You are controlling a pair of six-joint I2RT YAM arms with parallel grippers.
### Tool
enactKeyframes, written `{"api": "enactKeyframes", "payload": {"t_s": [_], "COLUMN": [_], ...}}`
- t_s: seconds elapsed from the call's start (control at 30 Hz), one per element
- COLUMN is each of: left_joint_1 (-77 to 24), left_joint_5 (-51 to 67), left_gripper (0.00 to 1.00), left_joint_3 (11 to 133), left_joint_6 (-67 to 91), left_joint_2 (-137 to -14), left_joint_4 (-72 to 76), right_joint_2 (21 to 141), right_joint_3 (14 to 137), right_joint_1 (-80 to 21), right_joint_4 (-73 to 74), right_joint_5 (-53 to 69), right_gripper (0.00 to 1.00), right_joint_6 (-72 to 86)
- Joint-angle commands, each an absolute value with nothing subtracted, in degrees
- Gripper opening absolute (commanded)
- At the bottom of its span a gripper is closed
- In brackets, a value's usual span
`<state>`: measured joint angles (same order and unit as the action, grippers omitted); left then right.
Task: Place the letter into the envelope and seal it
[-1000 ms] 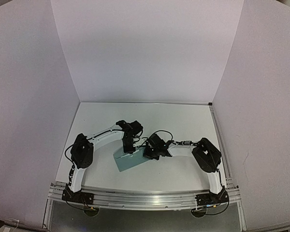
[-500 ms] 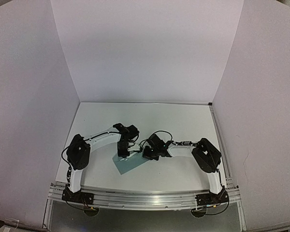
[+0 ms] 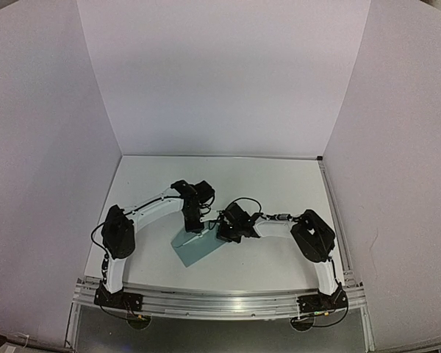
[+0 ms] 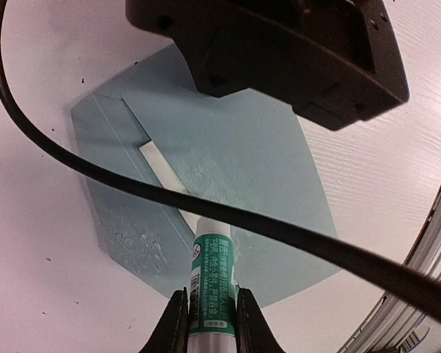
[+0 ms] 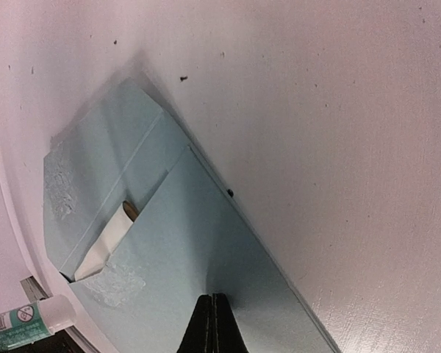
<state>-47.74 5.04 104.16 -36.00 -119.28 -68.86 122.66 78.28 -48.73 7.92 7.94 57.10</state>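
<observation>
1. The left gripper [image 4: 210, 320] has its jaws pinching a green-and-white glue stick [image 4: 212, 272]. The stick's tip is held above the envelope close to the flap's fold.
2. The teal envelope [image 4: 242, 140] lies flat on the white worktop [image 3: 279, 184] between the two arms. Its flap [image 4: 125, 228] is open and shiny with wet smears, and a white strip [image 4: 162, 168] lies at the mouth.
3. A tan sliver beside that strip, seen from the right wrist, is probably the letter [image 5: 130, 210]; the rest of it is hidden inside.
4. The right gripper [image 5: 214, 323], jaws pressed together, rests its tip on the envelope's body.
5. The paper looks light, limp and likely to slide. The tacky flap is best pushed over from its dry outer face while the body is pinned.
</observation>
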Motion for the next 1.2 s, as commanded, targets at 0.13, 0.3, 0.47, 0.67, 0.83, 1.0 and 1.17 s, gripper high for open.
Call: {"api": "enactKeyframes", "payload": {"t_s": [0.13, 0.3, 0.47, 0.67, 0.83, 1.0, 1.17], "left_joint_1": [-49.24, -49.63, -49.75, -49.53, -49.39, -49.39, -49.39], "left_joint_5": [3.68, 4.86, 3.44, 1.22, -3.06, -3.47, -3.11], "left_gripper": [0.0, 0.0, 0.0, 0.0, 0.0, 0.0, 0.0], "left_joint_3": [99.87, 97.66, 94.09, 94.16, 95.2, 95.98, 94.35], "left_joint_6": [-38.78, -38.03, -38.39, -38.77, -39.09, -38.58, -37.08], "left_joint_2": [-120.03, -121.03, -121.03, -120.38, -119.91, -119.77, -119.59], "left_joint_4": [-61.64, -62.66, -63.62, -68.87, -73.31, -78.21, -79.86], "right_joint_2": [124.78, 124.81, 124.56, 124.02, 123.6, 123.43, 123.32], "right_joint_3": [78.97, 78.86, 78.55, 77.72, 77.37, 77.41, 77.29], "right_joint_1": [-48.33, -48.28, -48.3, -48.31, -48.3, -48.27, -48.27], "right_joint_4": [11.58, 11.59, 11.6, 11.66, 11.78, 11.87, 11.95], "right_joint_5": [6.81, 6.77, 6.72, 6.42, 6.25, 6.04, 5.95], "right_gripper": [0.0, 0.0, 0.0, 0.0, 0.0, 0.0, 0.0], "right_joint_6": [57.13, 57.13, 57.04, 57.22, 57.22, 57.13, 57.12]}}
